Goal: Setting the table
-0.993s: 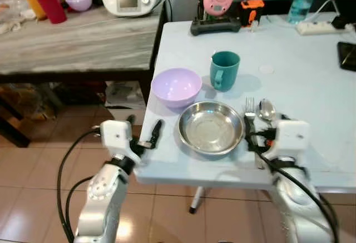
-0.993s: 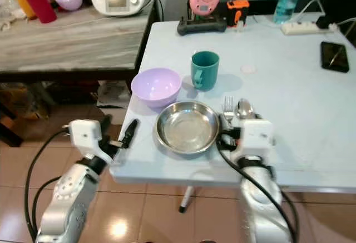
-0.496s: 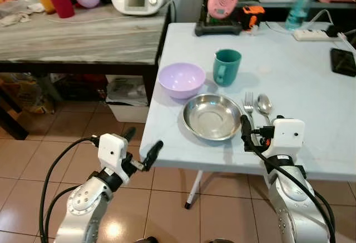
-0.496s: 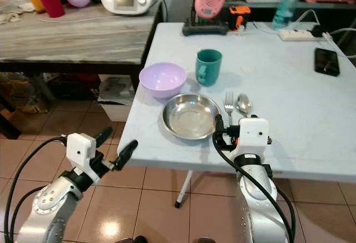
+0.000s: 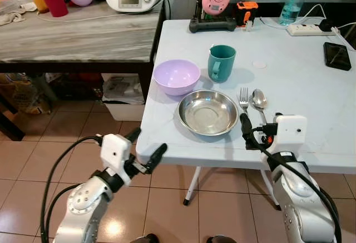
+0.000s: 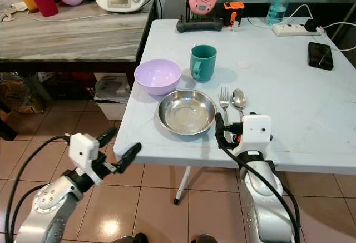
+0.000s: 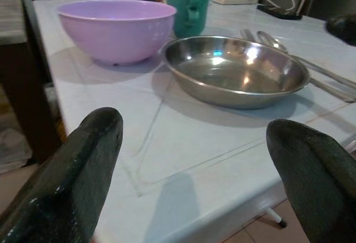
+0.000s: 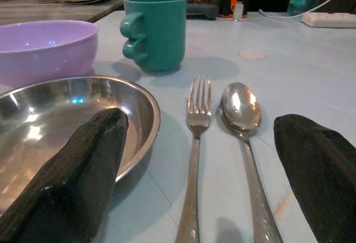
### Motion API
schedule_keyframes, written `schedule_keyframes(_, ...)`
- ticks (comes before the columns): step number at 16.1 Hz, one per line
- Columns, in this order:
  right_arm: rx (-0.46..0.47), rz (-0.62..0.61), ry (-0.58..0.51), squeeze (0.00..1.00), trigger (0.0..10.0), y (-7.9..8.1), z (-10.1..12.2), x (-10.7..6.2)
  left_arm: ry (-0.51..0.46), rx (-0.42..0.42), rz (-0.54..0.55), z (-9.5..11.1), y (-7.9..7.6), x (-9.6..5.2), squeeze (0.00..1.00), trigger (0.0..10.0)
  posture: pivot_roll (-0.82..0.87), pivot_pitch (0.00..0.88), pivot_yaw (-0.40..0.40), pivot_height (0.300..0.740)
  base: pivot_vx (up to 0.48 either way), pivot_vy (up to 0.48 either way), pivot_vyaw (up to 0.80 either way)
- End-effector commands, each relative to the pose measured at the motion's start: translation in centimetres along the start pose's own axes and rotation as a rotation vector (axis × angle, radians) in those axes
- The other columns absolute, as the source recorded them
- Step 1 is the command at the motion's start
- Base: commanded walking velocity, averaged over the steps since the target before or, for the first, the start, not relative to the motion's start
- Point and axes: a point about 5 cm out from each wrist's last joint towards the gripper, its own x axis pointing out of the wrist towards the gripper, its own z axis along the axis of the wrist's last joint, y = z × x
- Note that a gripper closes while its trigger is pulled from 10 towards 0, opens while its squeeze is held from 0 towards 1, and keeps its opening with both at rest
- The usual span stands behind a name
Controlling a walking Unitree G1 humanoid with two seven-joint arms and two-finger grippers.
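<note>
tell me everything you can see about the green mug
The green mug is a plain teal cup, matte like plastic, standing upright on the light blue table. Its lumpy handle faces the purple bowl beside it. It sits behind the steel plate, touching neither. Its contents cannot be seen.

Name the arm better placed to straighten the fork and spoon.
Right. The right gripper is open over the table, at the handles of fork and spoon; the left gripper hangs off the table's edge.

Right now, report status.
Both grippers open, empty: left gripper off the table edge, right gripper at the handles of fork and spoon. Steel plate, bowl, mug set. Nothing obstructing.
</note>
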Motion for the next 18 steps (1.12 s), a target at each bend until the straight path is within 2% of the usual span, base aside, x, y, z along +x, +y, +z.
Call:
schedule_keyframes(1,0.003,0.010,-0.013,0.00,10.0,-0.2,0.6,0.3,0.000,0.021,-0.020,0.3,-0.2,0.0,0.00,10.0,-0.19,0.148,0.064,0.740,0.000,0.000,0.00)
schedule_keyframes(8,0.056,0.079,0.001,0.00,10.0,-0.3,2.0,3.6,0.010,0.020,-0.036,0.2,-0.6,0.0,0.00,10.0,-0.17,0.173,0.072,0.740,0.000,0.000,0.00)
schedule_keyframes(13,0.087,0.157,0.045,0.00,10.0,0.8,1.7,4.5,0.019,0.027,-0.048,0.3,-0.7,-0.1,0.00,10.0,-0.17,0.183,0.081,0.740,0.000,0.000,0.00)
schedule_keyframes(18,0.116,0.215,0.091,0.00,10.0,1.5,1.1,4.6,0.020,0.038,-0.076,0.3,-0.7,0.0,0.00,10.0,-0.17,0.183,0.084,0.740,0.000,0.000,0.00)
